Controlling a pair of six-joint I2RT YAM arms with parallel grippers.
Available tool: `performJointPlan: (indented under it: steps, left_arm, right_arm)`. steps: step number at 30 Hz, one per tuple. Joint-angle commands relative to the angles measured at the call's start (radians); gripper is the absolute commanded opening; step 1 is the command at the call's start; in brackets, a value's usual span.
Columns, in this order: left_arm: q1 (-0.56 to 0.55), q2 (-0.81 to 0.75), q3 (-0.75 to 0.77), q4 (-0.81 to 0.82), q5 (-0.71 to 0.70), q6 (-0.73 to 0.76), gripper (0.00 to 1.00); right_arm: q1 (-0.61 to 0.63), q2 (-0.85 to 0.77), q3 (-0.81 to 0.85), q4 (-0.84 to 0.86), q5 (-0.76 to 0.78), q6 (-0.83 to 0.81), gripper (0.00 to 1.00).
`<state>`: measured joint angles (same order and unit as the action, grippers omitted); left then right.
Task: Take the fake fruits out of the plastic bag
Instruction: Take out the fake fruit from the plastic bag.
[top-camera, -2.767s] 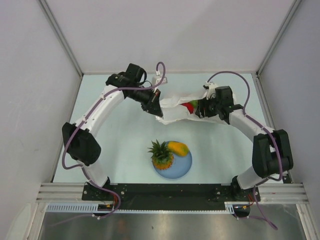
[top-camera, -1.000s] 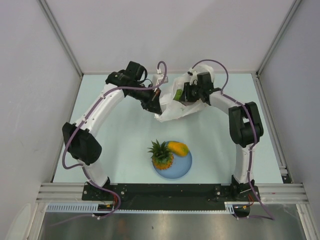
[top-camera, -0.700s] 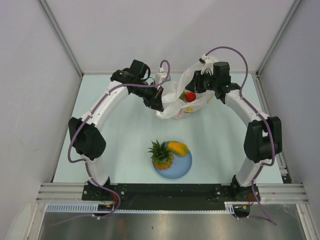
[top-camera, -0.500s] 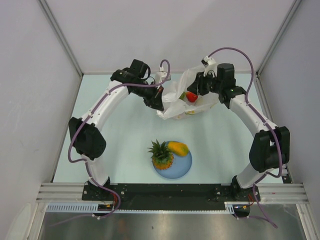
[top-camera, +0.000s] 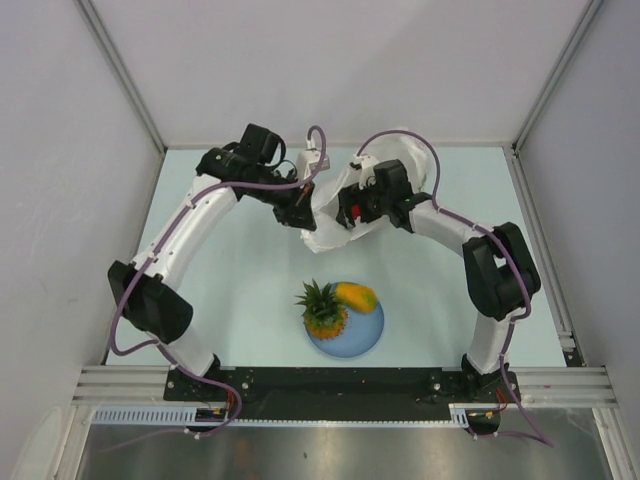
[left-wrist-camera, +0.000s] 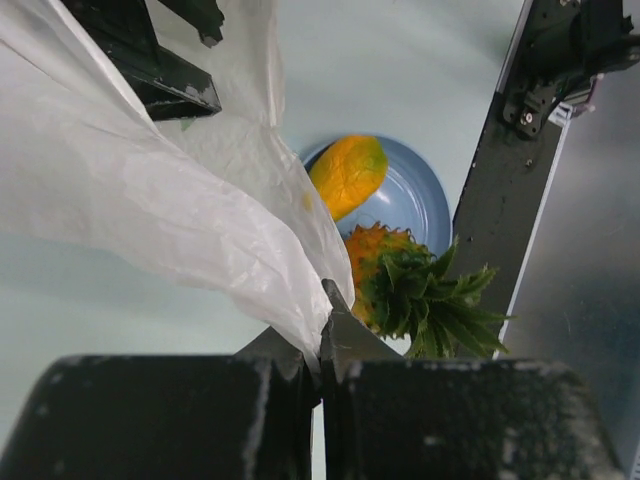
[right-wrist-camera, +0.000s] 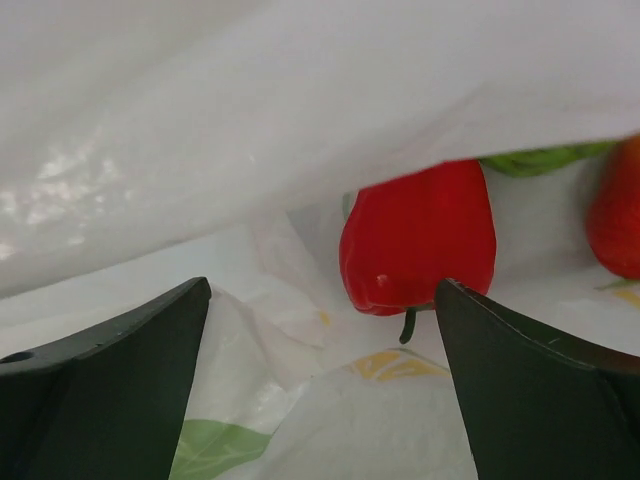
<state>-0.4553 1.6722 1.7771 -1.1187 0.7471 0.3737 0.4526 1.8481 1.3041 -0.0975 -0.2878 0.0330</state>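
Start at the light-blue plate (top-camera: 368, 338), which sits on the tabletop (top-camera: 220, 290) closest to the arm bases: you have the orange pineapple (top-camera: 323, 311) on its left half, green crown pointing away from you, and the yellow-orange wedge (top-camera: 357, 296) on its far right rim, touching the pineapple. Both are out of the plastic bag (top-camera: 335, 228), which lies crumpled on the tabletop beyond the plate and apart from it. Beyond the plate and a little to its left, your left jaws are clamped together on a fold of the bag's thin film; in the left wrist view the white plastic (left-wrist-camera: 150, 200) runs straight into the pinch, with the plate (left-wrist-camera: 420, 205), wedge (left-wrist-camera: 347, 173) and pineapple (left-wrist-camera: 400, 285) showing past it. Straight beyond the plate, your right jaws are pushed into the bag's mouth and stand wide apart, gripping nothing. In the right wrist view a glossy red piece (right-wrist-camera: 420, 235) lies inside the bag just ahead of that gap, under a sagging sheet of plastic (right-wrist-camera: 300, 90), with a second red piece (right-wrist-camera: 615, 205) at the right edge and a sliver of something green (right-wrist-camera: 545, 158) behind them
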Motion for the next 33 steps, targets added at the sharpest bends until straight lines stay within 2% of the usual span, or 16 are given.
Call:
performJointPlan:
  steps: [1, 10, 18, 20, 21, 24, 28, 33]
  left_arm:
    - [-0.005, -0.068, -0.056, -0.027, -0.026, 0.056, 0.00]
    - [-0.005, -0.074, -0.070, -0.066, 0.009, 0.094, 0.00]
    - [-0.005, -0.089, -0.077, -0.063, 0.000, 0.091, 0.00]
    - [-0.005, -0.089, -0.077, -0.059, -0.003, 0.090, 0.00]
    - [-0.005, -0.088, -0.077, -0.056, -0.014, 0.088, 0.00]
    - [-0.005, -0.080, -0.074, -0.050, -0.023, 0.087, 0.00]
    - [-0.005, -0.055, -0.065, -0.043, -0.032, 0.085, 0.00]
    - [-0.005, -0.019, -0.031, -0.029, -0.048, 0.073, 0.00]
  right_arm:
    - [0.008, 0.011, 0.012, 0.088, 0.108, 0.018, 1.00]
    - [-0.009, 0.129, 0.078, 0.084, 0.102, 0.108, 1.00]
    - [-0.003, 0.258, 0.153, 0.070, 0.098, 0.064, 0.99]
    - [-0.006, 0.260, 0.159, 0.065, 0.079, 0.050, 0.87]
    - [-0.018, 0.254, 0.159, 0.067, 0.073, 0.050, 0.75]
    - [-0.041, 0.200, 0.159, 0.058, 0.049, 0.042, 0.65]
    - [-0.083, 0.119, 0.158, 0.033, -0.010, 0.045, 0.61]
    - [-0.115, -0.022, 0.121, 0.007, -0.160, 0.042, 0.61]
